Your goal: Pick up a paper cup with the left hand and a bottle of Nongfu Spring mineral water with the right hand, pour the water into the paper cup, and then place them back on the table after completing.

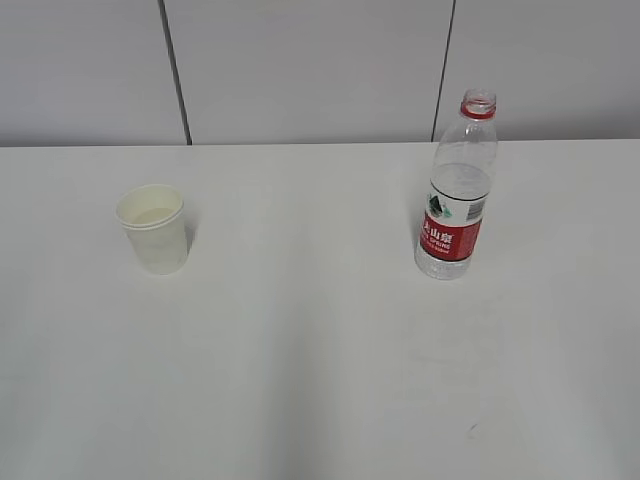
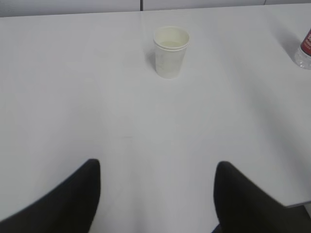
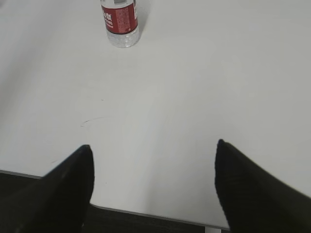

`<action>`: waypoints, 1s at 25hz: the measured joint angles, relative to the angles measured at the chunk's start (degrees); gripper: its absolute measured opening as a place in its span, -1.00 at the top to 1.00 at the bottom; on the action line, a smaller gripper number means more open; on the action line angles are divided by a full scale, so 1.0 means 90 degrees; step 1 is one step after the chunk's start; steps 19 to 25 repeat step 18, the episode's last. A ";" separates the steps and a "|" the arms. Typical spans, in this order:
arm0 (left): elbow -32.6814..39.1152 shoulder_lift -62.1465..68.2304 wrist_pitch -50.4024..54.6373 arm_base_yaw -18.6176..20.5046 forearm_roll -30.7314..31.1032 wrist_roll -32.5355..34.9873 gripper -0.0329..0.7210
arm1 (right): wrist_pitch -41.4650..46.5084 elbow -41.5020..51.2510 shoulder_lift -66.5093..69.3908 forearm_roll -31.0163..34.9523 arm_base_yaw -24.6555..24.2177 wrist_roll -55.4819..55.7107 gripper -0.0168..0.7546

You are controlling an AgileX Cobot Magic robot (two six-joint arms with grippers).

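Observation:
A white paper cup (image 1: 153, 229) stands upright on the left of the white table (image 1: 300, 330); it also shows in the left wrist view (image 2: 170, 51), with some liquid inside. A clear water bottle (image 1: 457, 190) with a red label and no cap stands upright on the right, partly filled; its base shows in the right wrist view (image 3: 120, 21). My left gripper (image 2: 158, 170) is open and empty, well short of the cup. My right gripper (image 3: 153, 150) is open and empty over the table's near edge, well short of the bottle. Neither gripper shows in the exterior view.
A grey panelled wall (image 1: 300, 60) runs behind the table. The table's near edge (image 3: 146, 213) shows under my right gripper. The bottle's edge also shows at the right of the left wrist view (image 2: 304, 51).

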 joint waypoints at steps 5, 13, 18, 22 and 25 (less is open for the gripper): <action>0.0000 0.0000 0.0000 0.0006 0.0000 0.0005 -0.25 | 0.0000 0.0000 0.0000 0.0000 0.0000 0.0000 -0.52; 0.0000 0.0000 0.0000 0.0456 0.0000 0.0005 -0.25 | 0.0000 0.0000 0.0000 0.0000 0.0000 0.0000 -0.52; 0.0000 0.0000 0.0000 0.0529 0.0000 0.0005 -0.22 | 0.0000 0.0000 0.0000 0.0000 0.0000 0.0000 -0.52; 0.0000 0.0000 0.0000 0.0529 0.0000 0.0005 -0.22 | 0.0000 0.0000 0.0000 0.0000 0.0000 0.0000 -0.52; 0.0000 0.0000 0.0000 0.0529 0.0000 0.0005 -0.22 | 0.0000 0.0000 0.0000 0.0000 0.0000 0.0000 -0.52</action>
